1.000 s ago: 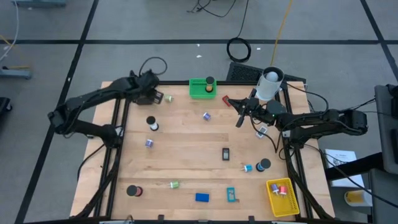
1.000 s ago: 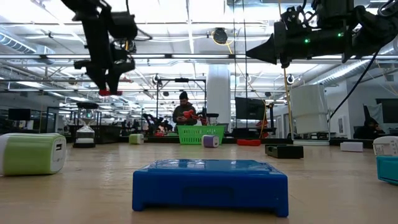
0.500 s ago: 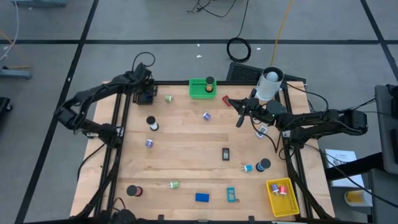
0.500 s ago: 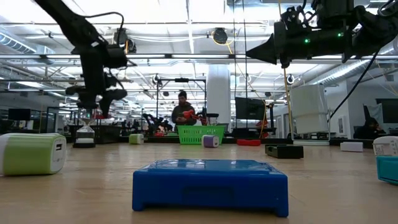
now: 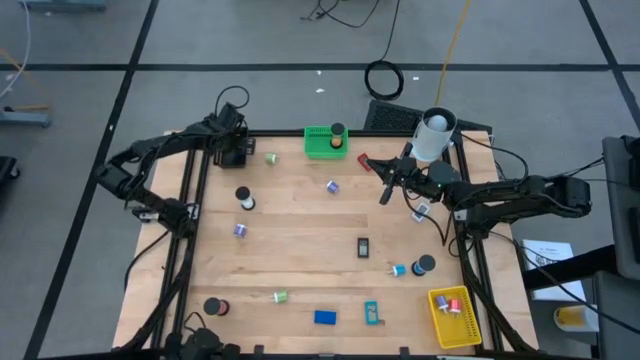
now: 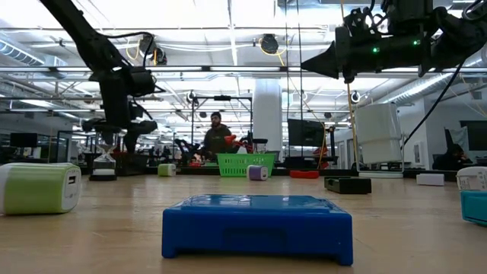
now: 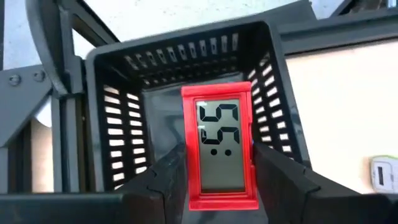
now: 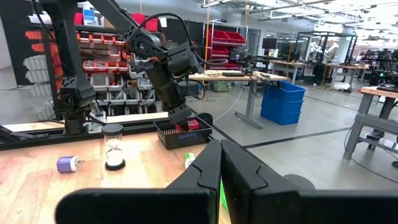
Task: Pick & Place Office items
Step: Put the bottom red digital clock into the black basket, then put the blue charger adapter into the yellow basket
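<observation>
My left gripper (image 7: pixel 217 180) is dark and grips a red-framed clock (image 7: pixel 219 146) with a pale grey screen and black digits. Under it sits a black slotted bin (image 7: pixel 186 81). The worktop (image 5: pixel 300 240) is light wood in long planks. On it lie a blue block (image 5: pixel 325 317), a green bin (image 5: pixel 322 142), a yellow bin (image 5: pixel 455 316) and a purple charger (image 5: pixel 239 230). My right gripper (image 8: pixel 217 168) is black.

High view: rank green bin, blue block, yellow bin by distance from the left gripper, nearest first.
From the left gripper, which holds a red timer over the black bin at the far left corner:
1. Green bin, along the far edge, near the middle.
2. Blue block, near edge, centre.
3. Yellow bin, near right corner.
</observation>
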Robot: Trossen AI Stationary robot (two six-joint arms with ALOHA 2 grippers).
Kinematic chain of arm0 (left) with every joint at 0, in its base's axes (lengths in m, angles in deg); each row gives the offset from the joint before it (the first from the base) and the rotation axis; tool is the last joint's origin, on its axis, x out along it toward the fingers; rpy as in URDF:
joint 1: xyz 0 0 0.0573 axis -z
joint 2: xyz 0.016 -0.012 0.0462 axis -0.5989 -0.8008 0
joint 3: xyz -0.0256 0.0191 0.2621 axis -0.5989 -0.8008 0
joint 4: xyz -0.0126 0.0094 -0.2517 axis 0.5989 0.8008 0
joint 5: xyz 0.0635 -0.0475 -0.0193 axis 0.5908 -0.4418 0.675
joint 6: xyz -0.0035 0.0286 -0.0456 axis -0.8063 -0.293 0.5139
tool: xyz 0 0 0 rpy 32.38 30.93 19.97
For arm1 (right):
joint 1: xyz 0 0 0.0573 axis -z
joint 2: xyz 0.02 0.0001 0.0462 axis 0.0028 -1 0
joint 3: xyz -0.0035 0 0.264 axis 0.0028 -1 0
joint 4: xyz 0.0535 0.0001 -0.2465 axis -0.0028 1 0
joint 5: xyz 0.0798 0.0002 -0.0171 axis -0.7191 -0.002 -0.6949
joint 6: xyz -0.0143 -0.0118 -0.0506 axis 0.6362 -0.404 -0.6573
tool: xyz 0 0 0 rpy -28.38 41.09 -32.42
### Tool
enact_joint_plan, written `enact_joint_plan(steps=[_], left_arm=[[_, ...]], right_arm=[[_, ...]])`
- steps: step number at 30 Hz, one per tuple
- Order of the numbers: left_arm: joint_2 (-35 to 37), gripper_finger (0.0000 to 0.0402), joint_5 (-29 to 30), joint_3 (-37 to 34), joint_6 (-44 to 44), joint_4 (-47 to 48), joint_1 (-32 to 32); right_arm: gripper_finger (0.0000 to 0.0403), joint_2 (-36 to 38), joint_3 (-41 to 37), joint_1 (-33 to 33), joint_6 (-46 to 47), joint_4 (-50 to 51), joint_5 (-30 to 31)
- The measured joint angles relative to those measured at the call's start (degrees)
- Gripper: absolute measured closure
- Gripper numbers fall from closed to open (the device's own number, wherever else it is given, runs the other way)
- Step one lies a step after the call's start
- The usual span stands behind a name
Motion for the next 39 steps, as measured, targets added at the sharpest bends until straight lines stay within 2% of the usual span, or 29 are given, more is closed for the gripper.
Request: enact_joint_plan(steps=[29, 39], left_arm=[[0.02, 0.0234, -1.33, -1.9, 1.29, 3.28, 2.09], [0.06, 0.0168, -1.27, -1.9, -0.61, 5.45, 3.06]], right_arm=[[0.0399, 0.0, 0.0, 0.0, 0.02, 0.04, 0.0], [0.0399, 0.0, 0.0, 0.0, 0.0, 0.07, 0.0]])
